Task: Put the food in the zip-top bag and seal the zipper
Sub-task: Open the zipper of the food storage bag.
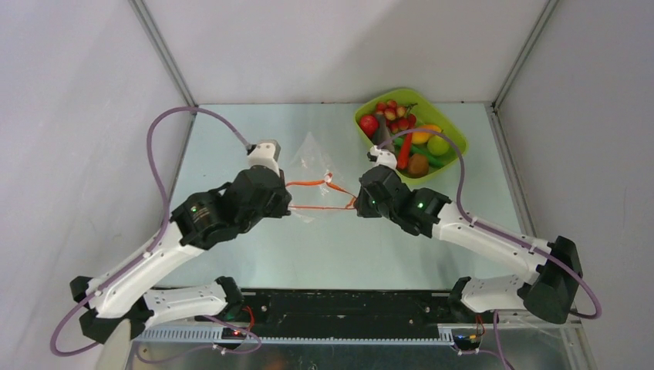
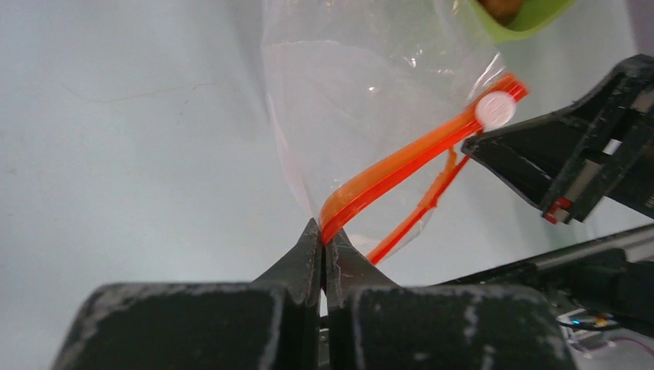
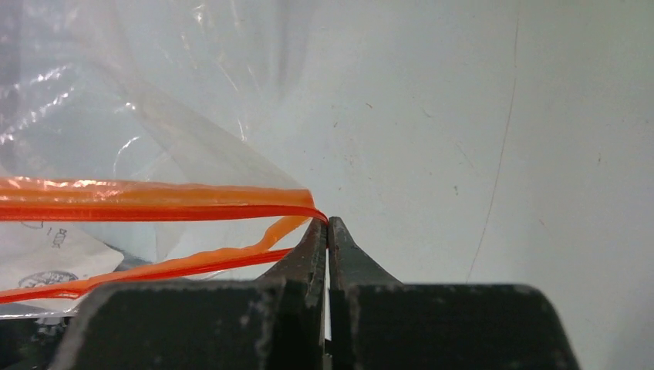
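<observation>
The zip-top bag [image 1: 311,158] sits mid-worktop, zipper [image 2: 401,164] stretched between left gripper [image 2: 322,235] and right gripper [image 3: 327,230], each clamped on one end, seemingly opening its mouth for food [image 1: 405,131].

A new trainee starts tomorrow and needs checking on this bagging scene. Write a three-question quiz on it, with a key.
1. True or false: the zip-top bag already holds some of the food.
2. What does the left gripper pinch? A the zipper; B the bag's bottom edge; C nothing at all.
3. Is the right gripper open or shut, and on what?
Key: 1 false, the food lies in the lime-green tray. 2 A. 3 shut, on the zipper's other end.
</observation>
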Controlling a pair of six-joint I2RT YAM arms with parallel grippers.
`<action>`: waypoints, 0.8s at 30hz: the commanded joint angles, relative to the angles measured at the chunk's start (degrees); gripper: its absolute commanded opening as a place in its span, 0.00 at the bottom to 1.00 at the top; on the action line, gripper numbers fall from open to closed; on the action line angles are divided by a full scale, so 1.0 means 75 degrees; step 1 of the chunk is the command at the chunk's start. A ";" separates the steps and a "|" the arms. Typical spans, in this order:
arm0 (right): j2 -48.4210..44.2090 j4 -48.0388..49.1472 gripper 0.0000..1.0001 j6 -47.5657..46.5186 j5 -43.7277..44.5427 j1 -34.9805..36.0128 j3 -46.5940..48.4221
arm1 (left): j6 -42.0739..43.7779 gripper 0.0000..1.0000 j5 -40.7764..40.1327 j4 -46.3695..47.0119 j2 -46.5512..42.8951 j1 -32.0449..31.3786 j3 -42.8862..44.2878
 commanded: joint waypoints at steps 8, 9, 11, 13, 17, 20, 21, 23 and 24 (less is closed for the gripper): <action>-0.0160 0.0887 0.11 -0.1053 -0.1005 -0.0767 -0.0036 | 0.0486 0.00 -0.0131 0.1018 0.2251 0.0055 0.0715; -0.0189 0.0835 0.18 -0.1037 -0.1077 -0.0903 -0.0040 | 0.0525 0.00 -0.0108 0.1108 0.2546 0.0050 0.0876; -0.0245 0.0722 0.34 -0.1169 -0.1336 -0.1167 -0.0049 | 0.0568 0.00 -0.0064 0.1164 0.2953 0.0050 0.1129; -0.0400 0.0719 0.49 -0.1364 -0.1644 -0.1487 -0.0075 | 0.0652 0.00 -0.0006 0.1179 0.3298 0.0056 0.1361; -0.1020 0.0885 0.93 -0.1852 -0.1886 -0.2211 -0.0128 | 0.0830 0.00 -0.0014 0.1115 0.3717 0.0062 0.1686; -0.1607 0.0841 0.99 -0.2177 -0.1502 -0.2556 -0.0184 | 0.0938 0.00 -0.0086 0.1004 0.3869 0.0108 0.1833; -0.1725 0.0853 0.99 -0.2268 -0.1196 -0.2713 -0.0291 | 0.0982 0.00 -0.0062 0.0975 0.3886 0.0181 0.1873; -0.2020 0.1039 0.99 -0.2406 -0.0849 -0.2994 -0.0563 | 0.1148 0.00 0.0057 0.0809 0.3941 0.0378 0.2029; -0.2178 0.1192 0.99 -0.2441 -0.0782 -0.3112 -0.0737 | 0.1238 0.00 0.0030 0.0590 0.3964 0.0475 0.2180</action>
